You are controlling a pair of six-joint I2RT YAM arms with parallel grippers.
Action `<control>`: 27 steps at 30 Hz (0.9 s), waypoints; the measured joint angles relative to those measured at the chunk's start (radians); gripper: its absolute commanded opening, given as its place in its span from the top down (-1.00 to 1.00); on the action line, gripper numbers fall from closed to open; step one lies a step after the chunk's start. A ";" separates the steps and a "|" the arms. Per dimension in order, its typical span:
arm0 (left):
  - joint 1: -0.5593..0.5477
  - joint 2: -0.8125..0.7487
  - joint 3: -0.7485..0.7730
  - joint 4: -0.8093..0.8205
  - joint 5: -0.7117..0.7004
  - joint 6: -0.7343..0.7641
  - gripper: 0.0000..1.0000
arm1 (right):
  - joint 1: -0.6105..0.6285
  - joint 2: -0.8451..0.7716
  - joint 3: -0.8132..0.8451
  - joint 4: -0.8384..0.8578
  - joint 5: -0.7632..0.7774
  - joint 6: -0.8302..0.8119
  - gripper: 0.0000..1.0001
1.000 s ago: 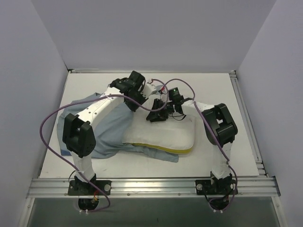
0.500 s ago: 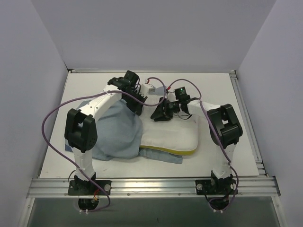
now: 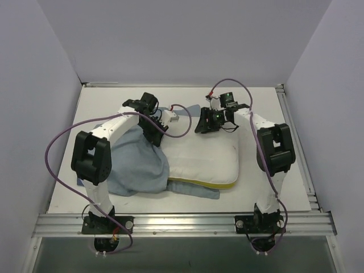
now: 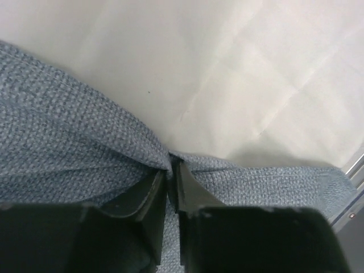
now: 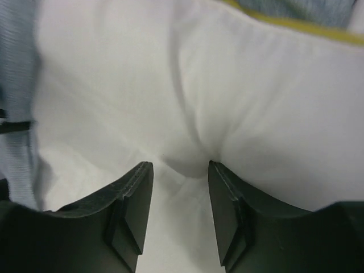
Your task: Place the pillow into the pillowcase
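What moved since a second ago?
The left claw, clamped on the pillowcase, came nearer, and the pillowcase now covers a bit more of the pillow. The open right claw slid farther away and right along the pillow. The pillow itself barely moved.

From above, the left end of the plump white quilted pillow (image 3: 202,162) with the yellow edge band lay under the pale grey-blue cloth pillowcase (image 3: 136,165) — how far in could not be told. The sack's mouth was hidden beneath the left arm. The black two-finger left claw (image 4: 169,166) had its finger bases lost in dark blur at the wrist picture's lower edge. The black right claw (image 5: 179,170) was cut off there too — a dark blurred shape at its picture's left edge was unreadable. A small white block (image 3: 173,117) on the purple cable (image 3: 185,110) above the white tabletop (image 3: 256,108) was too small to identify.
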 measured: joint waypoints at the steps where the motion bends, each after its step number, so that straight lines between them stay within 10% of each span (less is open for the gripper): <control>1: 0.001 0.000 0.007 0.000 0.009 0.001 0.48 | 0.008 0.030 -0.017 -0.003 -0.001 -0.008 0.20; 5: 0.009 0.000 0.068 0.005 0.038 -0.035 -0.10 | 0.043 0.065 -0.140 0.015 -0.068 -0.005 0.28; 15: -0.006 0.003 0.163 0.075 -0.085 -0.140 -0.35 | 0.142 -0.097 -0.309 0.010 -0.311 0.108 -0.12; 22: -0.020 0.019 0.138 0.091 -0.261 -0.172 -0.28 | -0.105 -0.100 -0.053 -0.061 -0.283 0.096 -0.22; 27: -0.028 0.025 0.113 0.098 -0.294 -0.179 0.66 | -0.142 -0.019 0.140 -0.103 -0.161 0.021 -0.26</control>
